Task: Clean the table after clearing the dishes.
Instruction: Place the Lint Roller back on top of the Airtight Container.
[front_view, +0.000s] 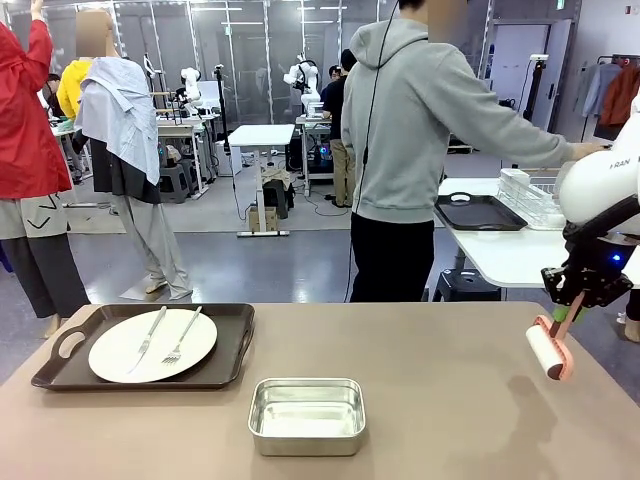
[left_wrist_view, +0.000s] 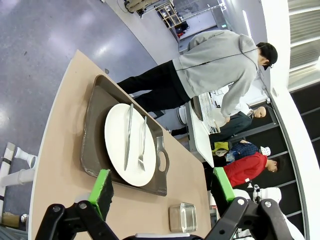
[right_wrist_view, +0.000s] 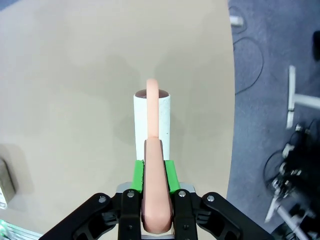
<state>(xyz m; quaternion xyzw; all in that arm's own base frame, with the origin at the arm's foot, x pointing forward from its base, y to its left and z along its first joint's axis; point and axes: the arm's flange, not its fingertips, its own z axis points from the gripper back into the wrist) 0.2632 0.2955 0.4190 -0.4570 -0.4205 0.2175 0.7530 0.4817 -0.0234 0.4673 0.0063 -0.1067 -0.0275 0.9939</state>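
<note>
Taupe-brown matte tabletop (front_view: 450, 400) holds a shiny rectangular steel pan (front_view: 306, 415) at its near edge. Right of the pan, the right gripper (front_view: 572, 300) clamps a pink-handled white lint roller (front_view: 545, 352). Left of the pan and farther back, a round white plate (front_view: 120, 350) lies on a dark brown tray (front_view: 60, 375); the left gripper (left_wrist_view: 162, 184), spread wide and empty, points at it.

A dark tray (front_view: 236, 335) is set on the desk (front_view: 450, 400) at lower left. A steel pan (front_view: 306, 415) is placed bottom centre.

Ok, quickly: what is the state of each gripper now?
Left gripper: open, holding nothing.
Right gripper: closed on the handle of the lint roller.
</note>
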